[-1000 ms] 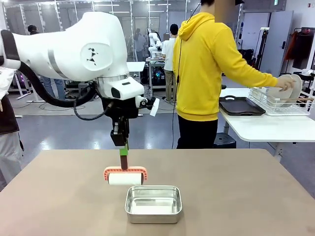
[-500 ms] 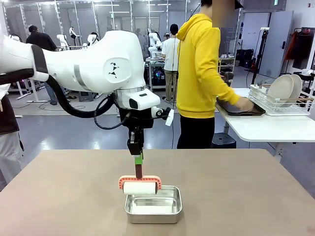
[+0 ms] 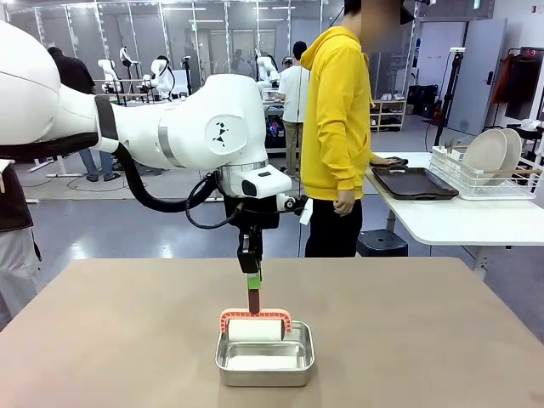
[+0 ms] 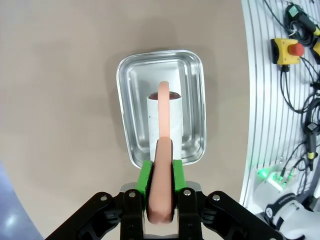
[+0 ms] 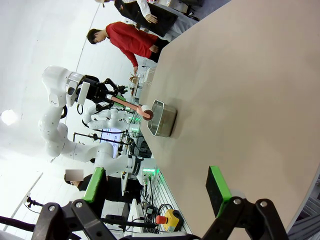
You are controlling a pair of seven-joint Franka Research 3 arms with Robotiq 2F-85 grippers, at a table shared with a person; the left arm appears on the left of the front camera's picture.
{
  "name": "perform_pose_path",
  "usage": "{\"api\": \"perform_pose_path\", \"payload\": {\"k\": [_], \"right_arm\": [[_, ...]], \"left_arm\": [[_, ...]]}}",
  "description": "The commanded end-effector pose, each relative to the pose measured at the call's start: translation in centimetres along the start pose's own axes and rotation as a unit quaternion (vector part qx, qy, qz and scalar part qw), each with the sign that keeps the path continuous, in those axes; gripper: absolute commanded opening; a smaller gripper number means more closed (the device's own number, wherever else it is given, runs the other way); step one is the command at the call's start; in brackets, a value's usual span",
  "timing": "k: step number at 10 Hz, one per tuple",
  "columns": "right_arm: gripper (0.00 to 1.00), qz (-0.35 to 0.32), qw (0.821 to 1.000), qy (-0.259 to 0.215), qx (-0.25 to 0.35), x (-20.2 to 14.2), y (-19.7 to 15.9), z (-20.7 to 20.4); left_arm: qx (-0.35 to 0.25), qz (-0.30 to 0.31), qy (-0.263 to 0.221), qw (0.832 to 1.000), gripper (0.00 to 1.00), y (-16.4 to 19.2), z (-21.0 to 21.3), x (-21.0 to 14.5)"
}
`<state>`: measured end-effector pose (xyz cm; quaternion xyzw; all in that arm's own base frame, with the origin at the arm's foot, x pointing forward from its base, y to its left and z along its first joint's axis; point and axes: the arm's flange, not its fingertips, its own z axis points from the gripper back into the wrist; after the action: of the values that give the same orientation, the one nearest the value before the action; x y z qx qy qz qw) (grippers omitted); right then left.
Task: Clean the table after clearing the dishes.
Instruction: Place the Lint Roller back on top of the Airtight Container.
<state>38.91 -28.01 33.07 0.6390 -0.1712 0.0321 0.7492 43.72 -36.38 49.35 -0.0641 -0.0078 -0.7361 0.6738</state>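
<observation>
Nearest, sitting on the table [image 3: 102, 340] toward the robot's edge, a small rectangular steel pan [image 3: 265, 353], shiny and shallow. Hanging directly over it, a lint roller [image 3: 255, 327] with a white paper roll under a salmon-pink frame, its lower part still above the pan's rim. Rising straight up from the roller, its handle, being pinched between the green pads of the left gripper [image 3: 252, 274], jaws pressed tight on it. Showing the same from above in the left wrist view: left gripper [image 4: 161, 192] clamping the pink handle, roller [image 4: 163, 122] lying lengthwise over the pan [image 4: 161, 107], grey-brown tabletop [image 4: 60, 100] all around. Reaching in from the picture's left, the white left arm, bending down over the middle of the table. Standing wide apart in the right wrist view, the two green-padded fingers of the right gripper [image 5: 156, 190], holding nothing, hovering off the table's side, with the table [image 5: 250, 90], pan [image 5: 162, 119] and roller [image 5: 145, 113] well apart from it farther off. Beyond the table's far edge, standing side-on, a person in a yellow hoodie [image 3: 340, 119], one hand [image 3: 343, 204] hanging by the hip. Farther right, on a smaller white table [image 3: 459, 221], resting flat, a dark brown tray [image 3: 416, 183], and just beside it a white wire rack [image 3: 476, 174] holding round white plates [image 3: 489, 153] upright on edge.
</observation>
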Motion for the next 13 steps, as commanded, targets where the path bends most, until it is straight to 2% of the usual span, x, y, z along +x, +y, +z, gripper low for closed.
{"api": "perform_pose_path", "payload": {"k": [1, 13], "right_arm": [[1.0, 0.005, 1.0, -0.002, 0.001, -0.2, 0.3, 0.0], [1.0, 0.005, 1.0, -0.002, 0.001, -0.2, 0.3, 0.0]], "left_arm": [[-0.006, -0.003, -0.013, 1.0, 0.22, 0.4, 0.0, -0.4], [-0.018, 0.006, -0.014, 1.0, 0.22, 4.0, -5.8, -0.9]]}}
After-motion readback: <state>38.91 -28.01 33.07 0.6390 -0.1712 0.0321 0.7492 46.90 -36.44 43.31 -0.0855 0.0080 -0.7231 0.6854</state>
